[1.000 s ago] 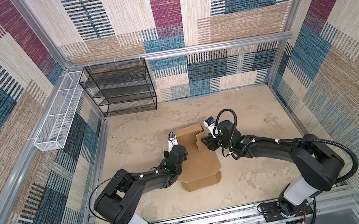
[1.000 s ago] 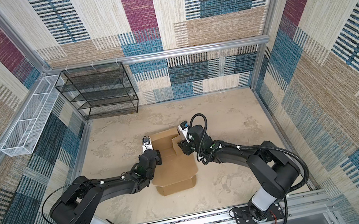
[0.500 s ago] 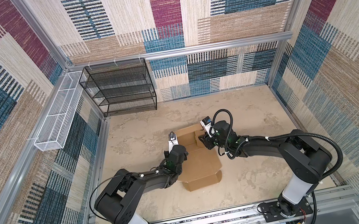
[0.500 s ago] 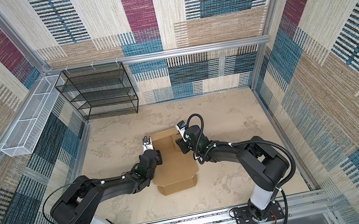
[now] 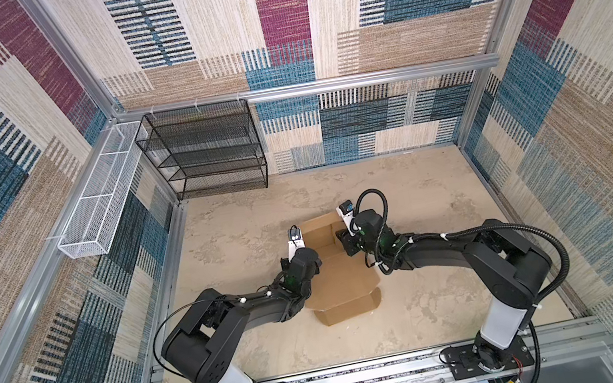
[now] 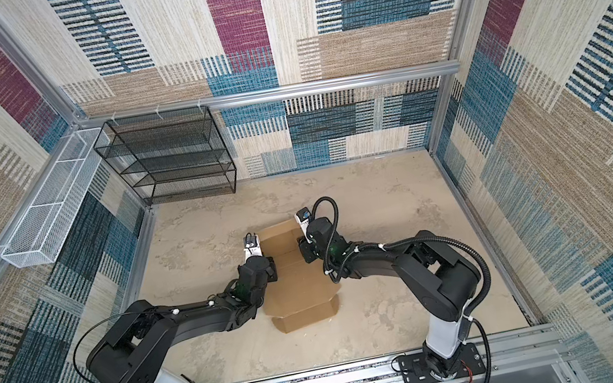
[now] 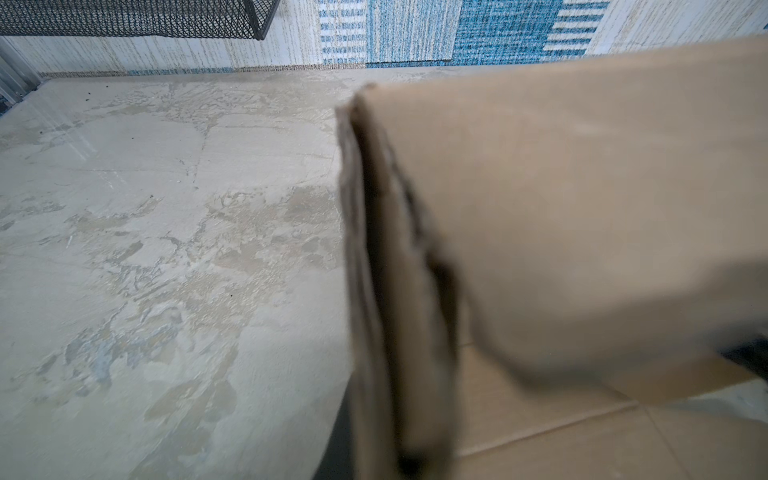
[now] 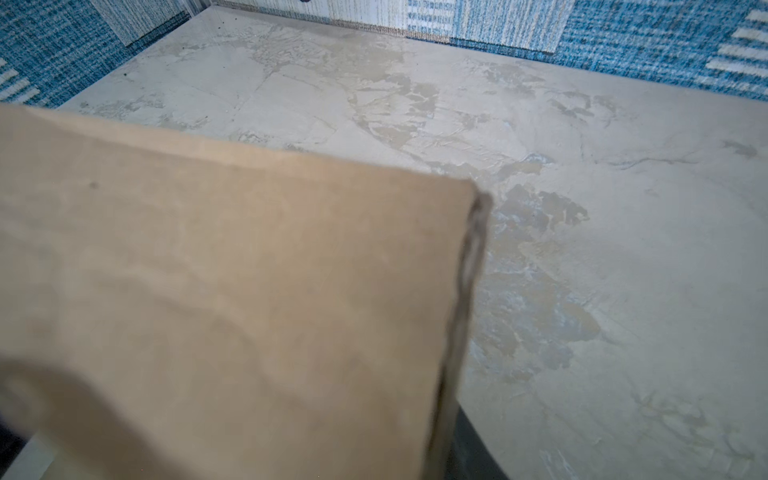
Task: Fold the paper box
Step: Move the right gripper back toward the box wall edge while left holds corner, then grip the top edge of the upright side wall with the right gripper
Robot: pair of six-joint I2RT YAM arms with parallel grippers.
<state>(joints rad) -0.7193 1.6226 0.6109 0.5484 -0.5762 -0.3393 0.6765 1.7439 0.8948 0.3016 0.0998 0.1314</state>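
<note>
The paper box (image 5: 336,280) (image 6: 295,287) lies mid-table as brown cardboard, its far side walls raised and a front flap lying flat. My left gripper (image 5: 303,253) (image 6: 263,256) is at the box's left wall. In the left wrist view the doubled wall edge (image 7: 386,270) runs straight into the shut jaws. My right gripper (image 5: 342,237) (image 6: 303,250) is at the right wall. The right wrist view shows that wall (image 8: 249,270) filling the space before the jaws, with one dark finger (image 8: 469,449) on its outer side. The other finger is hidden.
A black mesh shelf (image 5: 213,149) stands at the back left corner. A white wire basket (image 5: 99,193) hangs on the left wall rail. Patterned walls close in the beige table (image 5: 424,202) on three sides.
My right gripper has moved left onto the box's right wall, folding the loose side flap inward, and its jaws have narrowed. The left arm has stayed still.
</note>
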